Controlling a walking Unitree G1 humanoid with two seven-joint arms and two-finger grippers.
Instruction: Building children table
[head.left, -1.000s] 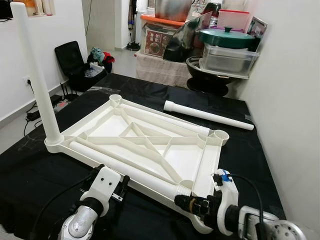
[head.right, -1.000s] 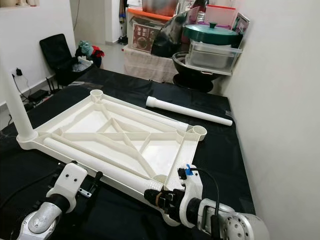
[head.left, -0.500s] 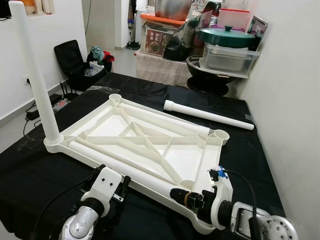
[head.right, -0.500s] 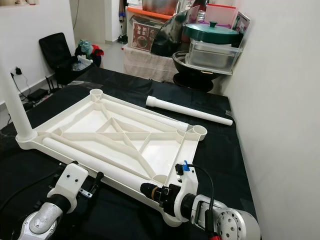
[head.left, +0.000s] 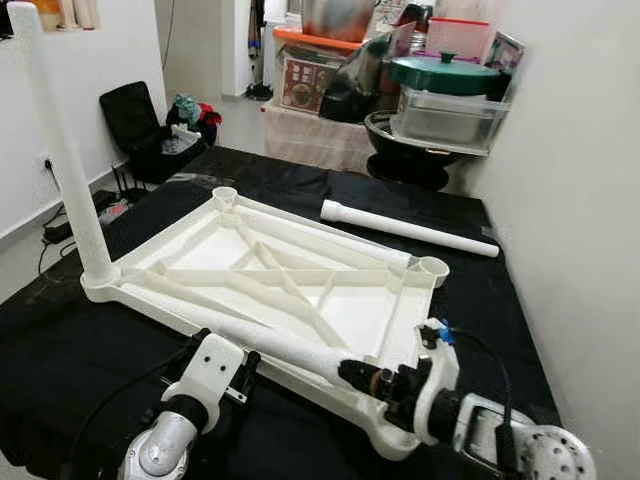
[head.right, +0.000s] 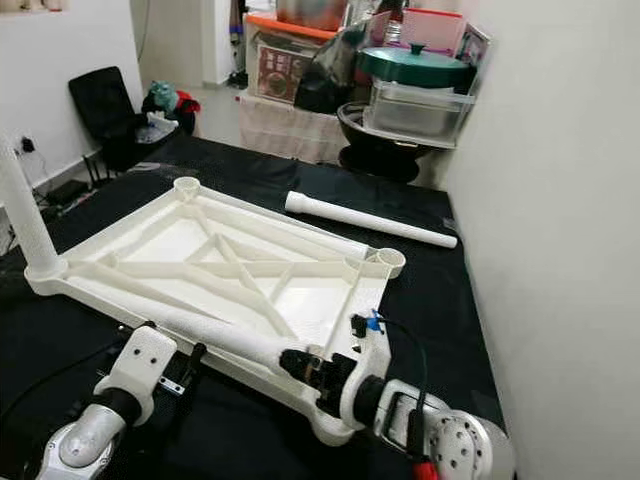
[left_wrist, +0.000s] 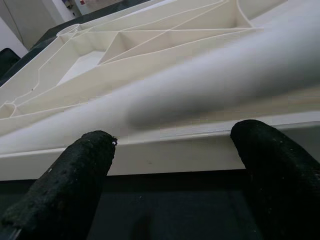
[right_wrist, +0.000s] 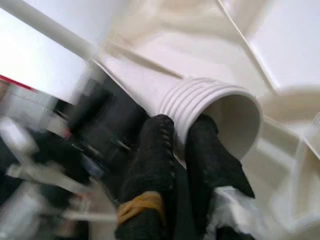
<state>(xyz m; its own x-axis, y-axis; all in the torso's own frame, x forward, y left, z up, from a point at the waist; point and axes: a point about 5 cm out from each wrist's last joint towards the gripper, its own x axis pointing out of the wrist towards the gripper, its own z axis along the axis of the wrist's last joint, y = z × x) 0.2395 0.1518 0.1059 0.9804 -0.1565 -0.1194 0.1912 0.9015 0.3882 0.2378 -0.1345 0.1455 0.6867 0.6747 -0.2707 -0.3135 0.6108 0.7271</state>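
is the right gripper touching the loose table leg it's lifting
Touching. The right wrist view shows the right gripper pinching the threaded rim of the table leg, one finger inside the open end and one outside, pressed against the wall.

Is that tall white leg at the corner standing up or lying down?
Standing up: the tall leg rises straight from the upturned tabletop's corner socket.

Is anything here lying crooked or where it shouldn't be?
One white leg lies slanted across the upturned tabletop, its threaded end pinched by the right gripper. Another leg lies loose on the black cloth.
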